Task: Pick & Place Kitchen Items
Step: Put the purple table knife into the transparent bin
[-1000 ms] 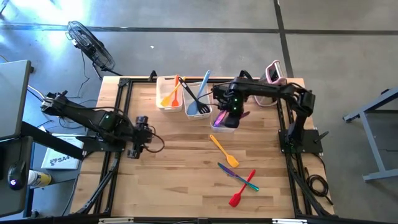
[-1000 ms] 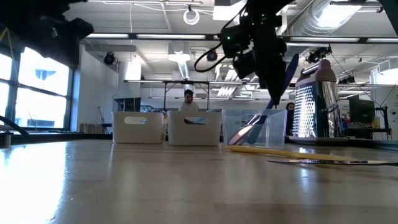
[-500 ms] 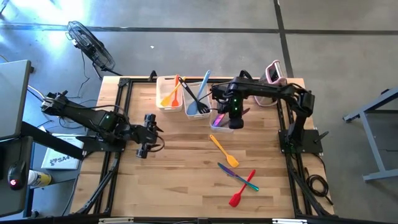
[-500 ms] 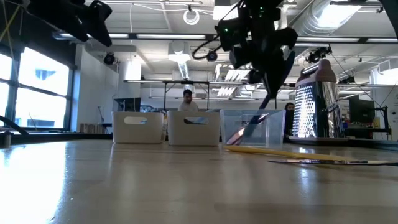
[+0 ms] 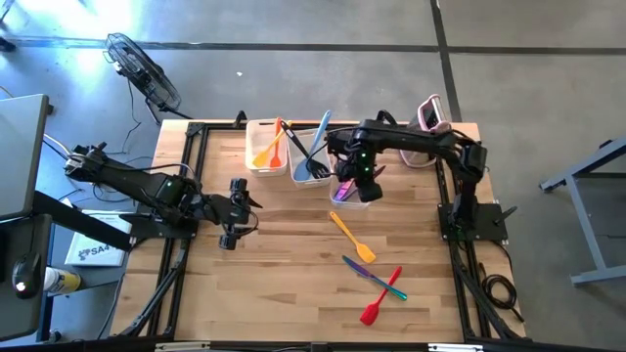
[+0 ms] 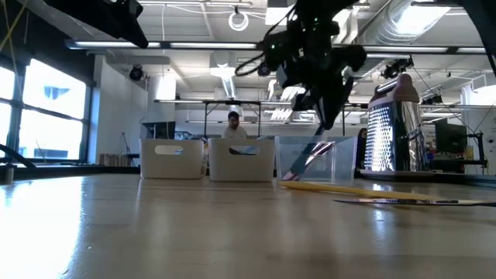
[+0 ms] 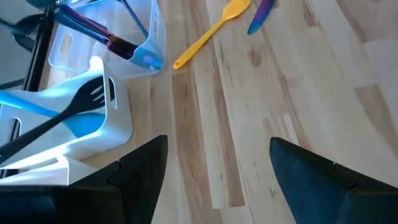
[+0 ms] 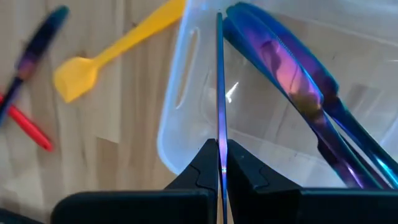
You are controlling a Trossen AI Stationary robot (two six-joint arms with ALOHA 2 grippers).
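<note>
My right gripper (image 5: 356, 183) hangs over the clear tub (image 5: 352, 193) at the table's far middle, shut on a slim purple-blue utensil (image 8: 219, 93) that shows edge-on. Two more purple utensils (image 8: 298, 81) lean in that tub. A yellow spatula (image 5: 350, 238), a teal-purple utensil (image 5: 370, 275) and a red one (image 5: 381, 298) lie flat on the table. My left gripper (image 5: 240, 203) hovers open over the table's left part, with nothing between its fingers (image 7: 143, 165). My right gripper pinches the thin utensil (image 8: 220, 149) between its two fingertips (image 8: 239, 171). Which part of it they have cannot be told, as it shows edge-on. The fingers come steeply from above. The utensil runs on past them, down into the clear tub.
Two white tubs (image 5: 264, 147) (image 5: 308, 161) stand left of the clear one, holding orange, light-blue and black utensils. A metal grater (image 6: 391, 128) stands at the far right. Bare wood lies between the two arms.
My right gripper has rolled about its own line over the clear tub, which turned the held utensil so that its blue blade no longer shows in the low view. My left gripper has tipped upward and swung a little toward the table's middle, staying open.
</note>
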